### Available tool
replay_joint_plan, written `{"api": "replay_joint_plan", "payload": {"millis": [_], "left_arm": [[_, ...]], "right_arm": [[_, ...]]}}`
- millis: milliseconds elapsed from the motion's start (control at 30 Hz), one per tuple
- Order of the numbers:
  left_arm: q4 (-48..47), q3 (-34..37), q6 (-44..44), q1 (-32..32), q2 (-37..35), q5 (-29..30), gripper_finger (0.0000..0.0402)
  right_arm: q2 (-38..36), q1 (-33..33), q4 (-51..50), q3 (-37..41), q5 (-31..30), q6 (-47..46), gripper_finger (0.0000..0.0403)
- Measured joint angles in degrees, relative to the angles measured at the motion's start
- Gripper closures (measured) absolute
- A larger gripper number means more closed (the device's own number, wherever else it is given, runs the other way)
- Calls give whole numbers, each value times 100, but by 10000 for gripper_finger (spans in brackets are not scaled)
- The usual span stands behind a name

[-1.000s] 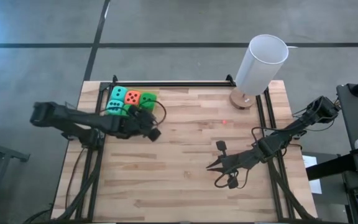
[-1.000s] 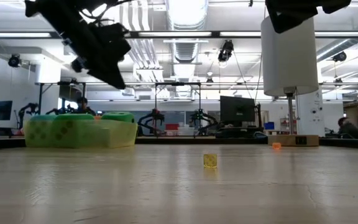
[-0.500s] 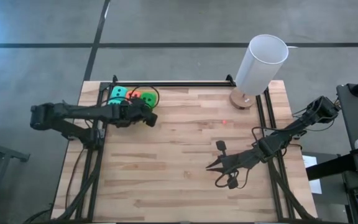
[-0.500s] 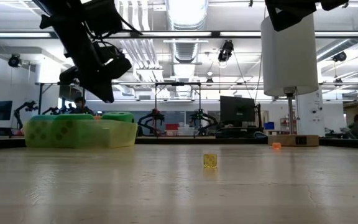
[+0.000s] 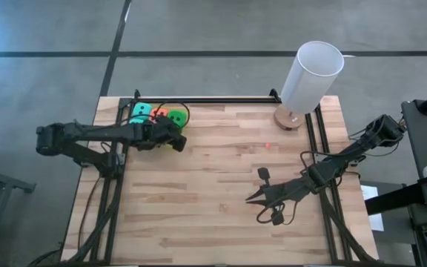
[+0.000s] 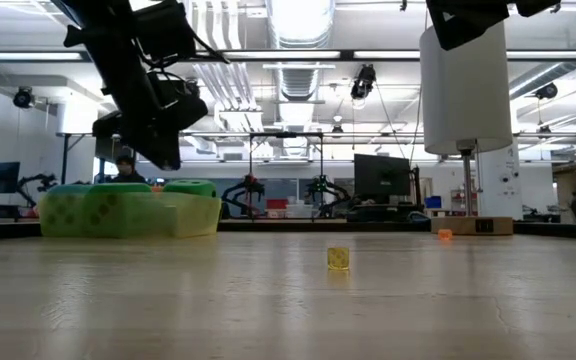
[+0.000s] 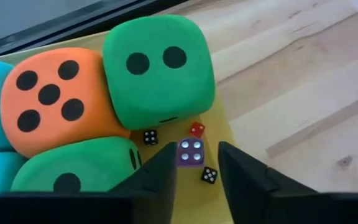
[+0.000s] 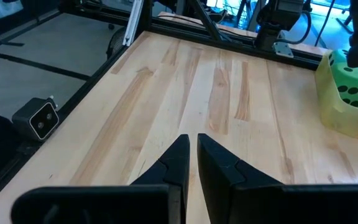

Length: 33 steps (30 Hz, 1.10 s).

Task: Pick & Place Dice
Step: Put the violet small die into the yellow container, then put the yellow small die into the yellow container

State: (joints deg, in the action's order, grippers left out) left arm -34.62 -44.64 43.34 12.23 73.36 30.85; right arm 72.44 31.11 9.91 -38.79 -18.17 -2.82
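left gripper [image 7: 194, 171] | fingers slightly apart above yellow tray [image 7: 219, 130] at desk's far-left corner, apparently releasing small purple die [image 7: 191, 152] beside big dice [image 7: 157, 68] | right gripper [image 8: 191, 155] nearly closed, empty, waiting near right edge

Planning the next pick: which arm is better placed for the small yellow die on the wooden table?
Probably right. The small yellow die sits right of centre in the low view, far from the translucent yellow tray, where the left gripper hovers; the right gripper hangs well above open tabletop.
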Motion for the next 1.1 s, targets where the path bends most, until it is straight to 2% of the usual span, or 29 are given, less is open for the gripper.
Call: {"api": "replay_joint_plan", "payload": {"millis": [233,467,700,867,1100], "left_arm": [[-81,143,2,213,0,3,234],[-49,508,13,249,-4,42,208],[-104,432,-23,249,-2,-5,194],[-80,301,-425,249,-2,-113,187],[-60,285,-676,249,-2,-248,196]], "right_arm": [[0,0,0,0,0,-18,374],[0,-2,-2,0,2,-16,374],[0,-2,-2,0,2,-16,374],[0,-2,0,0,2,-16,374],[0,-2,-2,0,2,-16,374]]}}
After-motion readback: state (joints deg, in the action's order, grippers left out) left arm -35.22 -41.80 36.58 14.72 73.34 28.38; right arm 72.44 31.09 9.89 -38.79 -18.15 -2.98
